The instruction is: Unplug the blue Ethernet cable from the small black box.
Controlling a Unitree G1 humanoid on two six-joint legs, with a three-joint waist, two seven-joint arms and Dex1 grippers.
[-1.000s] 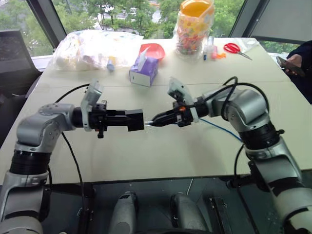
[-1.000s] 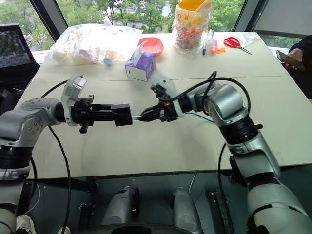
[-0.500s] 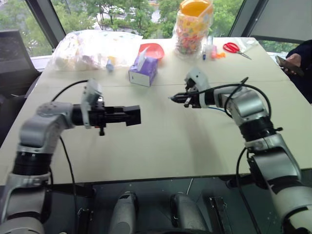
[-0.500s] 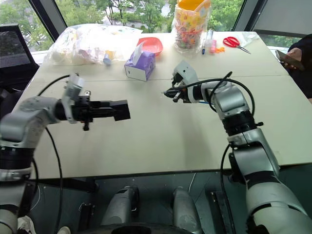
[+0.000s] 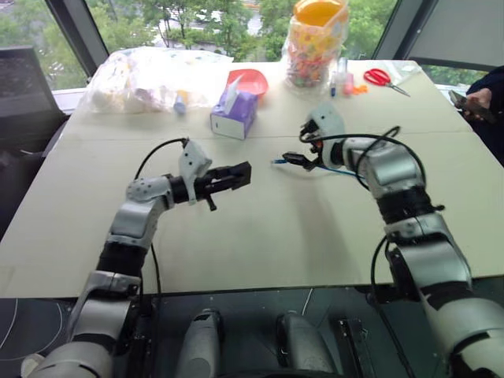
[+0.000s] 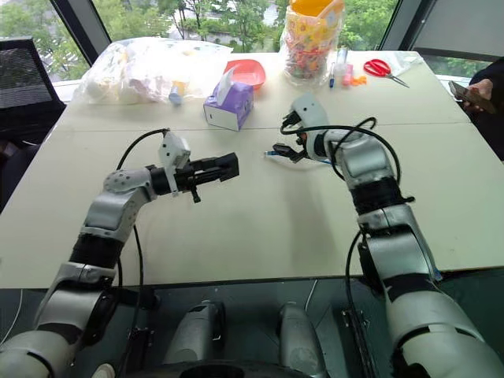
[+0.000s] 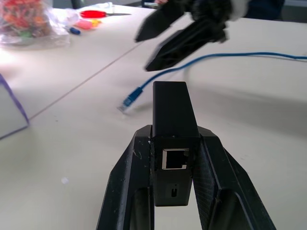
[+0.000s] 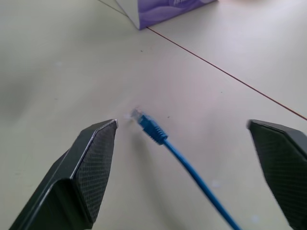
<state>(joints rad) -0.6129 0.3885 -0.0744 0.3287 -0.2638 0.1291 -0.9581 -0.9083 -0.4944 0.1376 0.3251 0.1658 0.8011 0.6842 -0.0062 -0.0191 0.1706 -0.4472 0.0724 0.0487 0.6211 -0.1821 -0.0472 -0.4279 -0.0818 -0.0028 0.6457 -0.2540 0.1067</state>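
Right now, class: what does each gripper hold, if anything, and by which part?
The left gripper clamps the small black box by its two side faces, port end showing. The right gripper is open, holding nothing; the blue Ethernet cable lies on the table.

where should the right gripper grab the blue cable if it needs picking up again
Grip the blue Ethernet cable at the molded boot just behind its clear plug, coming straight down from above. It lies flat and free on the table, and the open right gripper already straddles it.

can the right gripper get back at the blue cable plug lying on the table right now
Probably yes. The right gripper is open just above the blue Ethernet cable, whose plug lies free on the table between its fingers, nothing between.
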